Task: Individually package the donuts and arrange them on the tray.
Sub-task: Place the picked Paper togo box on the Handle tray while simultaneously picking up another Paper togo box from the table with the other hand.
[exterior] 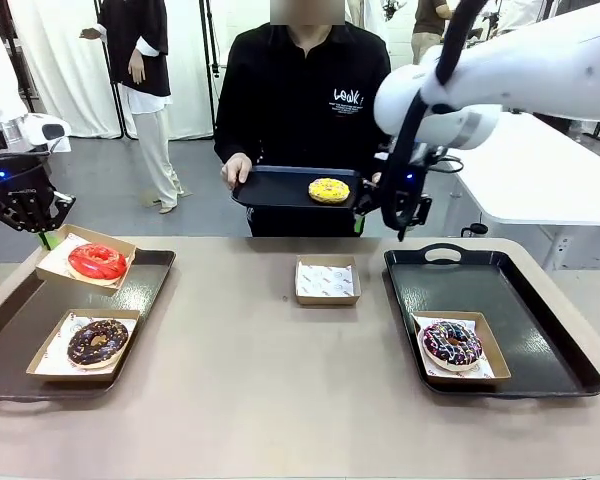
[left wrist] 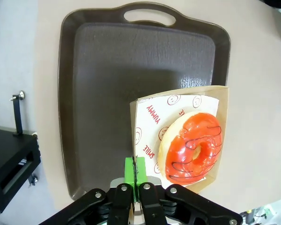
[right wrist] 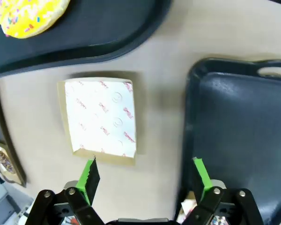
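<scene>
While the left gripper, pressed together, pinches the carton rim in the air above the left tray at the table's 9 o'clock, the red donut lies flat inside, hole upward, with no long axis. The right gripper hovers spread; its next move is probably to carry the yellow donut, at 12 o'clock, into the empty carton.

Four donuts, four boxes, three trays

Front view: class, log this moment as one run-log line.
left jaws shut on carton of red donut | right jaws open, empty | person holds tray with yellow donut | centre carton empty
</scene>
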Action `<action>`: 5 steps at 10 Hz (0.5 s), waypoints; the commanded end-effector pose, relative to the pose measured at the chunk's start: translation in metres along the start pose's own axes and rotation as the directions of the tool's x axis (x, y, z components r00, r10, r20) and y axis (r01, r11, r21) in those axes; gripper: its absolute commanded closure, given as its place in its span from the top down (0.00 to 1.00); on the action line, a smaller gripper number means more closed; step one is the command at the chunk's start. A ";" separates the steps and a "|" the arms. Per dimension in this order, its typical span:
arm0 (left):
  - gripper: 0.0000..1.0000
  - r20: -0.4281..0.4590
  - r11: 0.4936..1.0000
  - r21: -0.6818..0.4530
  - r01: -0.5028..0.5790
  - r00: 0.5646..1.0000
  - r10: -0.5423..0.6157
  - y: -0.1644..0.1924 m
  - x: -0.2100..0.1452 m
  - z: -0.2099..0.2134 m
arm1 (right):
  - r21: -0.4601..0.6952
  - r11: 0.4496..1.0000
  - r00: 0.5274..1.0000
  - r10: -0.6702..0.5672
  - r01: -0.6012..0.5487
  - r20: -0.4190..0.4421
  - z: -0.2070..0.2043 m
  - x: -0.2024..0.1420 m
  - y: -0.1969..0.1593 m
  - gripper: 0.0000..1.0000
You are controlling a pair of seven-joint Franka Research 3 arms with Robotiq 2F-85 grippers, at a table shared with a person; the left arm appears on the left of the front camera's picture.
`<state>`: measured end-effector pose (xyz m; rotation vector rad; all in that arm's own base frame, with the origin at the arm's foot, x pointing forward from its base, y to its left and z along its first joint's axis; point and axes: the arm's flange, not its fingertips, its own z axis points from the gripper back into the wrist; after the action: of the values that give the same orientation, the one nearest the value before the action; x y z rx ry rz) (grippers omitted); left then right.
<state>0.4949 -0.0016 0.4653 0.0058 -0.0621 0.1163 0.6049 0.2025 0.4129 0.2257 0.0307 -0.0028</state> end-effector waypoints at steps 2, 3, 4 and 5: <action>0.00 0.044 1.000 -0.022 0.008 0.999 -0.007 0.014 0.001 -0.008 | -0.070 0.998 0.998 0.004 -0.009 -0.060 -0.034 0.014 0.027 1.00; 0.00 0.051 0.999 -0.038 0.019 0.999 -0.017 0.015 0.003 -0.009 | -0.078 0.997 0.998 0.018 -0.023 -0.068 -0.046 0.006 0.030 1.00; 0.00 0.057 0.998 -0.049 0.037 0.998 -0.034 0.013 0.005 -0.014 | -0.089 0.995 0.996 0.038 -0.046 -0.081 -0.059 -0.003 0.031 1.00; 0.00 0.072 0.996 -0.053 0.072 0.995 -0.068 0.009 0.008 -0.018 | -0.099 0.993 0.994 0.060 -0.069 -0.090 -0.069 -0.012 0.033 1.00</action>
<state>0.5017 0.0081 0.4564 -0.0162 -0.1080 0.0927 0.6001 0.2517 0.3573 0.1668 0.1198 0.0649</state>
